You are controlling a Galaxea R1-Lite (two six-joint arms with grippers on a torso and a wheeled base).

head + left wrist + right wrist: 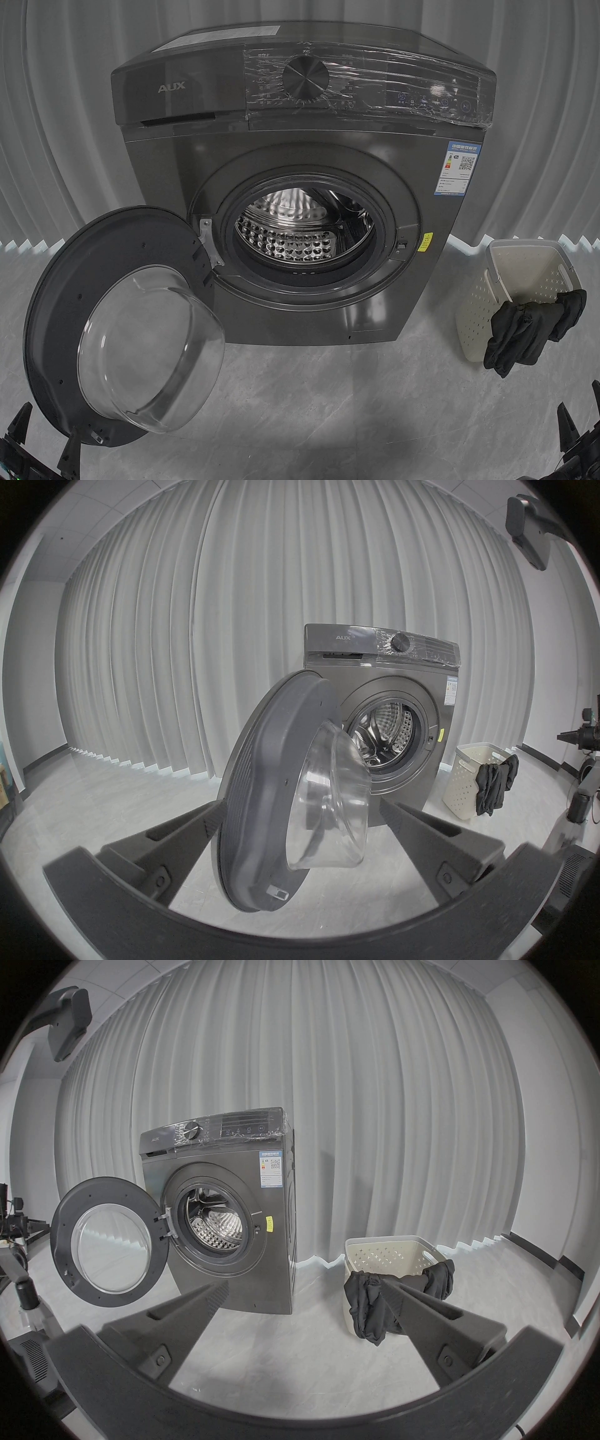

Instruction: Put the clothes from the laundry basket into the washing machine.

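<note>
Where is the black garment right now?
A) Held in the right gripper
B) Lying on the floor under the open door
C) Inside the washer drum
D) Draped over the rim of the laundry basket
D: the black garment hangs over the front rim of the laundry basket, which stands on the floor beside the washing machine.

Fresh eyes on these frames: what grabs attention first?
The grey washing machine dominates the middle. Its round door stands wide open toward the robot's left, exposing the shiny drum. On the floor to the machine's right stands a white basket with black clothes draped over its near rim.
</note>
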